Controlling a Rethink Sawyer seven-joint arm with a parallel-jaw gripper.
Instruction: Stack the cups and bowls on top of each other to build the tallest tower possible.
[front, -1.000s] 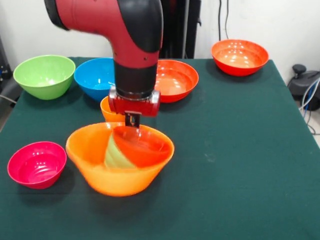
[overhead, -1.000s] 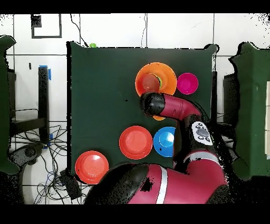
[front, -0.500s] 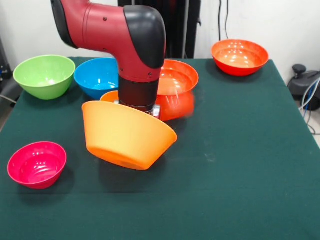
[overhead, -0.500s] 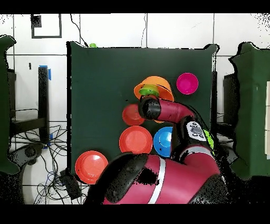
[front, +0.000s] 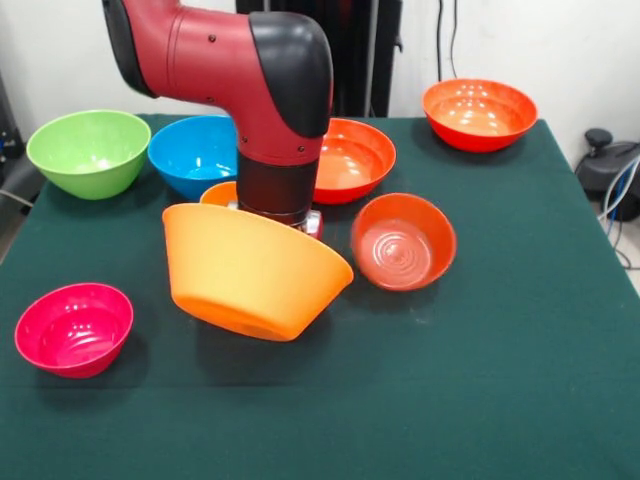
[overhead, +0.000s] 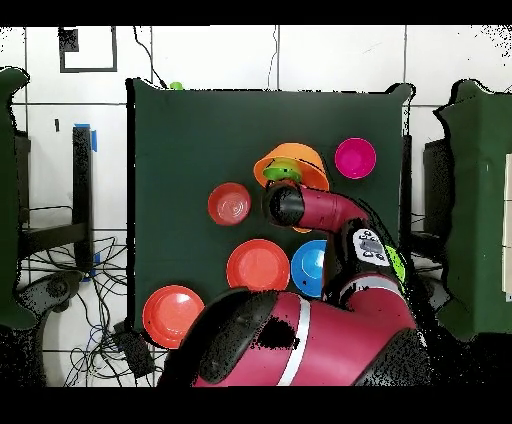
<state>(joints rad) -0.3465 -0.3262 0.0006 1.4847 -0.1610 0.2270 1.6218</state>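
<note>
With my gripper (front: 300, 222) hidden behind the tilted largest orange bowl (front: 250, 270), its grip impossible to tell, the bowl risks toppling beside the spilled small red-orange bowl (front: 403, 241) on the bench (front: 480, 380).

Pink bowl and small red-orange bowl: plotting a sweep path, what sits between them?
In the front view, the tipped large orange bowl lies between the pink bowl and the small red-orange bowl.

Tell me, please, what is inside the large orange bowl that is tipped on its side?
From above, a bit of green shows at the rim of the large orange bowl, beside the arm. The front view shows only its outer wall, and the arm covers the rest of the inside.
</note>
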